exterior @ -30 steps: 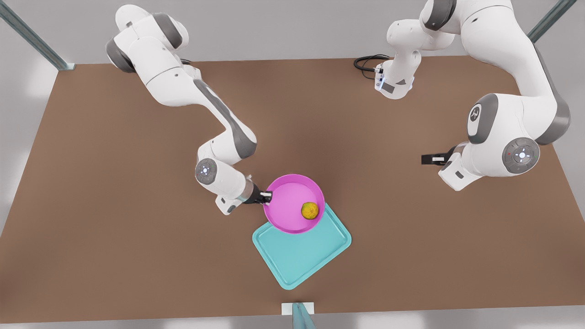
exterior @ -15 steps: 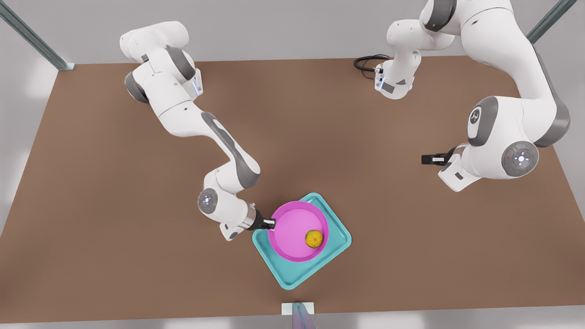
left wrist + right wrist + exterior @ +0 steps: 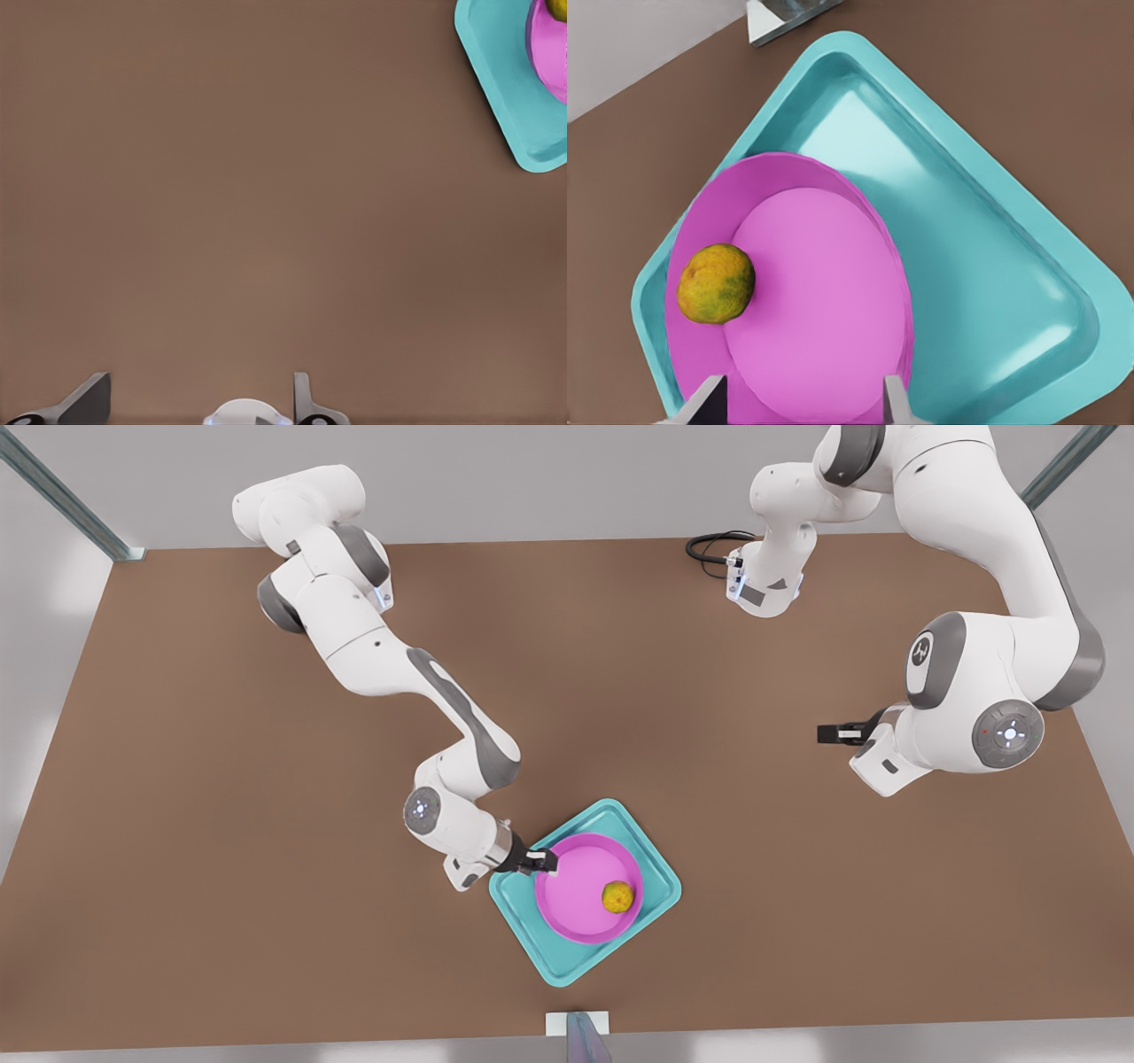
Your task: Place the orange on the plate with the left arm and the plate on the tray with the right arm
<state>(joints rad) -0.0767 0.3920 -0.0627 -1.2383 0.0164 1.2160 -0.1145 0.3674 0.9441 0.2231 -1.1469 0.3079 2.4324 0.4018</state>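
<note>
Tabletop (image 3: pixel 221 779): orange (image 3: pixel 617 897), plate (image 3: pixel 574 908), tray (image 3: pixel 554 955) nested; right gripper (image 3: pixel 542 861) beside, left gripper (image 3: pixel 826 733) afar, both wide.

I see a yellow-orange orange (image 3: pixel 617 897) mottled green, a magenta plate (image 3: pixel 576 895), a turquoise tray (image 3: pixel 651 868), and a plain brown table (image 3: pixel 221 797).

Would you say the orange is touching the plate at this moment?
Touching. In the right wrist view the orange rests on the plate with no gap beneath it; the front view shows it inside the plate's rim too.
</note>
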